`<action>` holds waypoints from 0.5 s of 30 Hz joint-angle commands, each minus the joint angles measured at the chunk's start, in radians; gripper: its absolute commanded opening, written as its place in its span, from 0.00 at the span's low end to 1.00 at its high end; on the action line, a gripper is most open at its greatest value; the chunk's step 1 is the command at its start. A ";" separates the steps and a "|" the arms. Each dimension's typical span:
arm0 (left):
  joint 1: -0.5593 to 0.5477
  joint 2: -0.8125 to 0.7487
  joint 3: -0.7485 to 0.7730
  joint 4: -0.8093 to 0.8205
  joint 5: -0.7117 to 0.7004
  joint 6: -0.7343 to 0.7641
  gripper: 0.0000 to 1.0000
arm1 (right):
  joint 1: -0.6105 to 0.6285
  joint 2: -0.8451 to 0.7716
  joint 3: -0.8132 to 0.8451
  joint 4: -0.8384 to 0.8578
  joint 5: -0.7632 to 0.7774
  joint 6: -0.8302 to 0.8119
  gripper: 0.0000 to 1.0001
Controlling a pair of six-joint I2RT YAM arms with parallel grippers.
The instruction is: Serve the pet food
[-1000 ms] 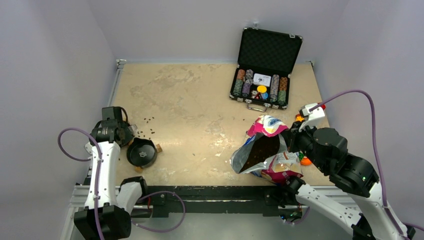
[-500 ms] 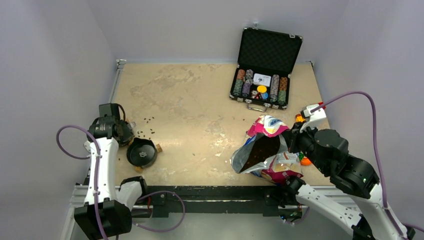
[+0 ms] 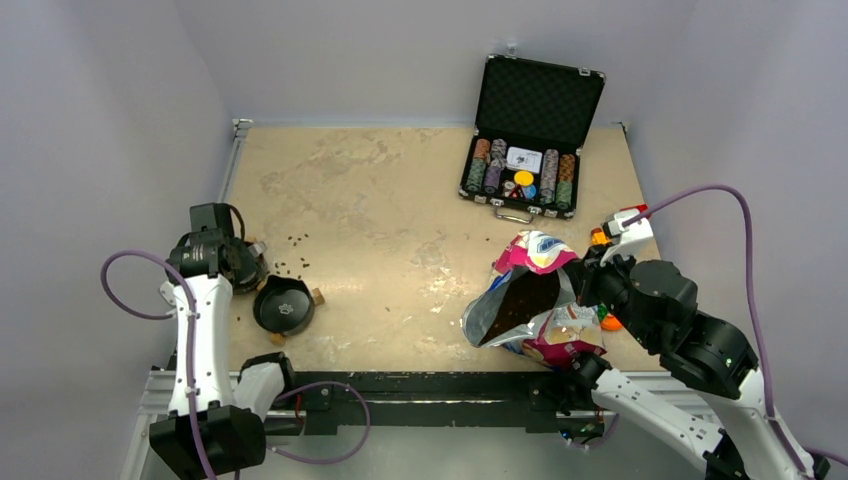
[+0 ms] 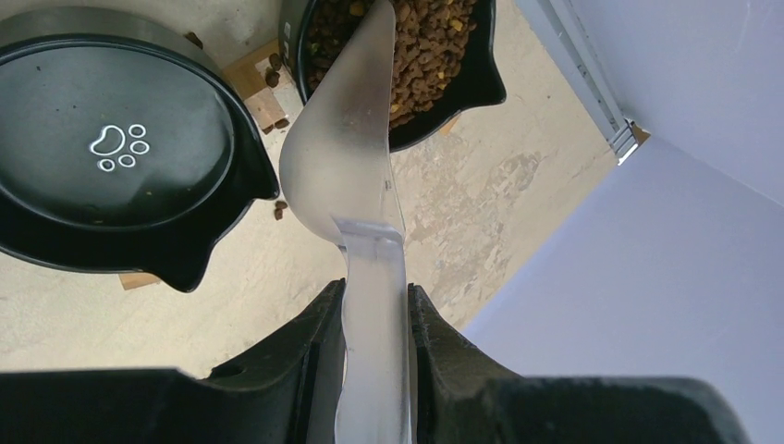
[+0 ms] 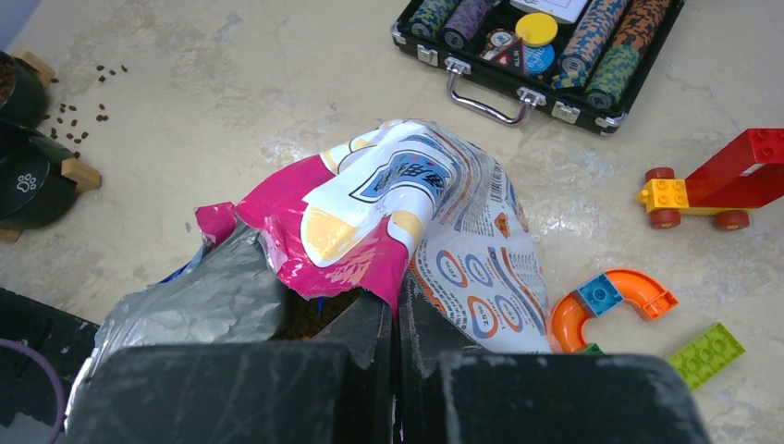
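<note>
- A beige, marble-patterned tabletop (image 3: 360, 200) is boxed in by plain pale walls (image 3: 400, 50) on three sides. An open black poker-chip case (image 3: 530, 140) sits at the far right.
- Coloured toy blocks (image 5: 610, 296) lie on the table just right of the bag.
- The left gripper (image 4: 376, 296) is clamped on the flat handle of a clear plastic scoop (image 4: 342, 157), at the table's left edge.
- The scoop's long axis runs straight out from the fingers. Its bowl end is turned on edge, with the tip over the filled bowl (image 4: 471, 83).
- The pet food (image 4: 421, 46) heaps that black bowl. Beside it stands an empty bowl (image 4: 185, 139) with a white paw print.
- Loose pellets (image 3: 293, 264) dot the table just beyond the bowls. They are too small to show which way any one points.
- More kibble shows dark inside the bag (image 5: 462, 240), which lies crumpled at the near right with its foil-lined mouth gaping up and to the left.
- The right gripper (image 5: 396, 310) is pinched tight on the bag's pink rim.
</note>
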 commanded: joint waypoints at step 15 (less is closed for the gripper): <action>0.016 0.018 0.139 -0.072 0.034 -0.346 0.00 | 0.003 -0.025 0.001 0.070 0.027 -0.017 0.00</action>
